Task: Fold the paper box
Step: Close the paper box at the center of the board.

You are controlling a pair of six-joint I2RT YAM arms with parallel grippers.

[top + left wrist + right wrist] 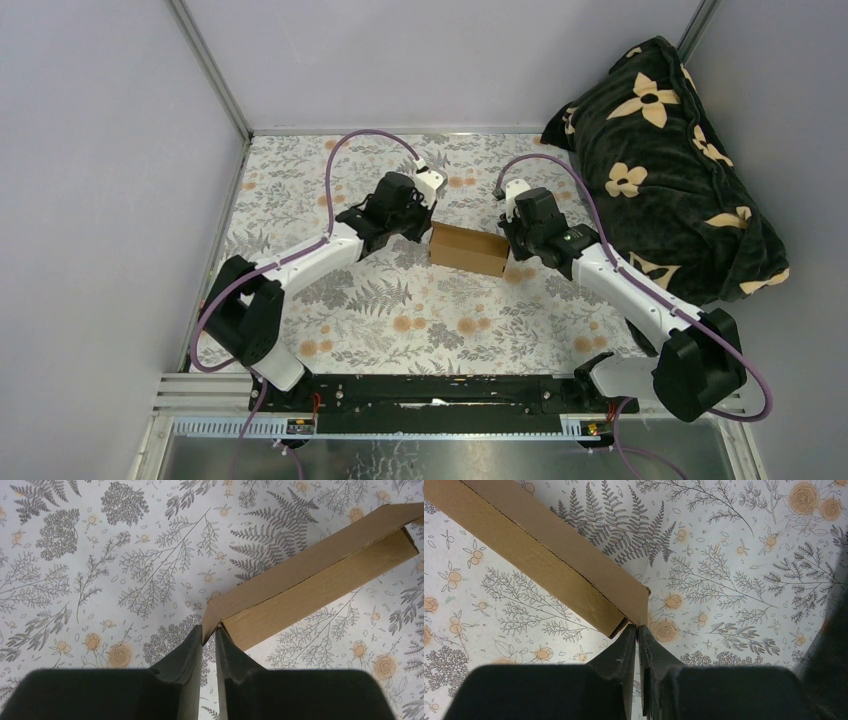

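The paper box (468, 248) is held up above mid-table (400, 330), between the two arms. The left fingers (187, 655) pinch its left end corner, the right fingers (621, 652) its right end corner. A bundled blanket (665, 160) sits in the far right corner.

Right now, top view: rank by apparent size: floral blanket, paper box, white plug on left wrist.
1. floral blanket
2. paper box
3. white plug
No close calls; the gaps are plain.
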